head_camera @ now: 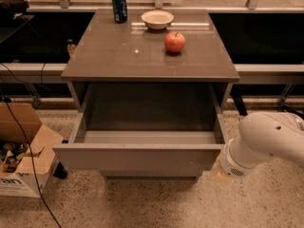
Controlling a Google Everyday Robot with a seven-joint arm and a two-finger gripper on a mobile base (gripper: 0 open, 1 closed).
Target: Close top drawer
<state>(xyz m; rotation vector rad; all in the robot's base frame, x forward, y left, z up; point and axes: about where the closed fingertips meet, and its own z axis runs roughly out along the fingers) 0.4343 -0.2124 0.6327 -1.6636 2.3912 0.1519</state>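
The top drawer (pixel 137 159) sticks out, open, toward the near side. The end effector (pixel 217 171) is low by its near right corner. I cannot tell if it is spread or pressed together.

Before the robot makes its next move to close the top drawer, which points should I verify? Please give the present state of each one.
1. The top drawer is pulled far out and needs a push: ok.
2. Nothing sticks up inside the drawer: ok, as far as its floor shows.
3. The gripper sits low at the right end of the drawer front: ok. Whether it touches the panel: cannot tell.
4. The apple, bowl and can stand back from the cabinet's front edge: ok.
5. The cardboard box lies left of the drawer, outside its inward path: ok.
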